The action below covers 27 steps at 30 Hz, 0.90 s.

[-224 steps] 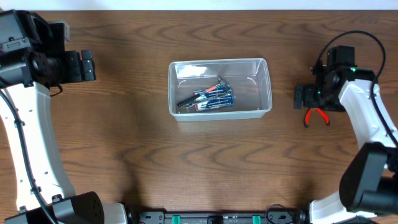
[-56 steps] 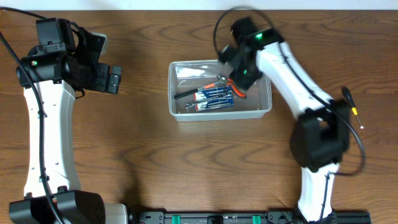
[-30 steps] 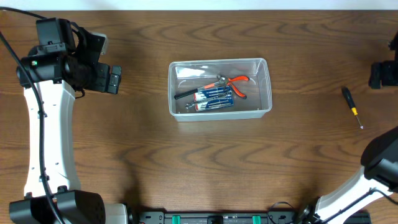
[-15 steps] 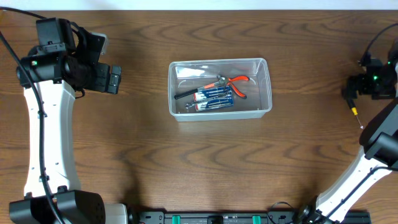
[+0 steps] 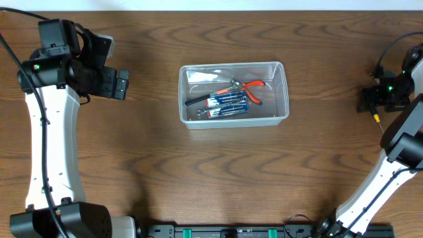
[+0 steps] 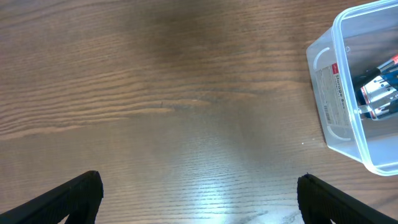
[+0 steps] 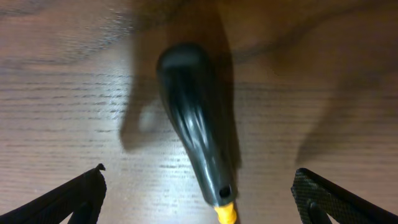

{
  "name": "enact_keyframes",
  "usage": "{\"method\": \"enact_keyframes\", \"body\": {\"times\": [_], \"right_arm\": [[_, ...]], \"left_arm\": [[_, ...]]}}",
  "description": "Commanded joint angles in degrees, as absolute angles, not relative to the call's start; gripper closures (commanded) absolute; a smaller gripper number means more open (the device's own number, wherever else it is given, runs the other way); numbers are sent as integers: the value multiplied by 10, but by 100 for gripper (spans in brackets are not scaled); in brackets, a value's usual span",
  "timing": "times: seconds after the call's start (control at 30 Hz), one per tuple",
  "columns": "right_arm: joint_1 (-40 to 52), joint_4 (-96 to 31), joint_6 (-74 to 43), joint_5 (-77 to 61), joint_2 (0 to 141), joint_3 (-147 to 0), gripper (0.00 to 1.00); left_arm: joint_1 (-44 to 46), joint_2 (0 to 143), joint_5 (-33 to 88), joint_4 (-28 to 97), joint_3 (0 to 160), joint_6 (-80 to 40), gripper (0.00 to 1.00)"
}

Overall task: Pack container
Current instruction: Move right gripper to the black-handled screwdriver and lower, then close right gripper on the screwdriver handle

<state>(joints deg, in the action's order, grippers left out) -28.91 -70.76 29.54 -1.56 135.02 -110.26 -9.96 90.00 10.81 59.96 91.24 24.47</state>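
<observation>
The clear plastic container (image 5: 233,93) sits mid-table and holds red-handled pliers (image 5: 250,88), a black-handled tool and blue-labelled items. Its corner shows in the left wrist view (image 6: 360,93). A screwdriver with a black handle and yellow collar (image 7: 199,149) lies on the table at the far right; its collar and shaft show in the overhead view. My right gripper (image 7: 199,199) is open, low over the screwdriver, its fingers on either side of the handle. My left gripper (image 6: 199,199) is open and empty over bare wood, left of the container.
The wooden table (image 5: 211,172) runs to a white strip along its far edge. The left arm (image 5: 49,132) stands along the left side. The right arm (image 5: 400,132) reaches along the right edge.
The right arm placed the red pliers in the container, swung back to the far right and lowered over the screwdriver. The left arm has held still for the last two seconds.
</observation>
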Motion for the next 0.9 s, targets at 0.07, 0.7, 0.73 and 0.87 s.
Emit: {"method": "enact_keyframes", "body": {"times": [0.07,0.7,0.73,0.87], "right_arm": [[-284,-700,306,-19,1358,-1100,4],[-278,-629,307,15,1358,-992,1],[-277,-627,307,15,1358,-990,1],[-276,-628,306,15,1358,-990,2]], "left_arm": [[-99,902,114,601,912,253,2],[-99,902,114,601,912,252,2],[-99,902,114,601,912,252,2],[-99,902,114,601,912,252,2]]}}
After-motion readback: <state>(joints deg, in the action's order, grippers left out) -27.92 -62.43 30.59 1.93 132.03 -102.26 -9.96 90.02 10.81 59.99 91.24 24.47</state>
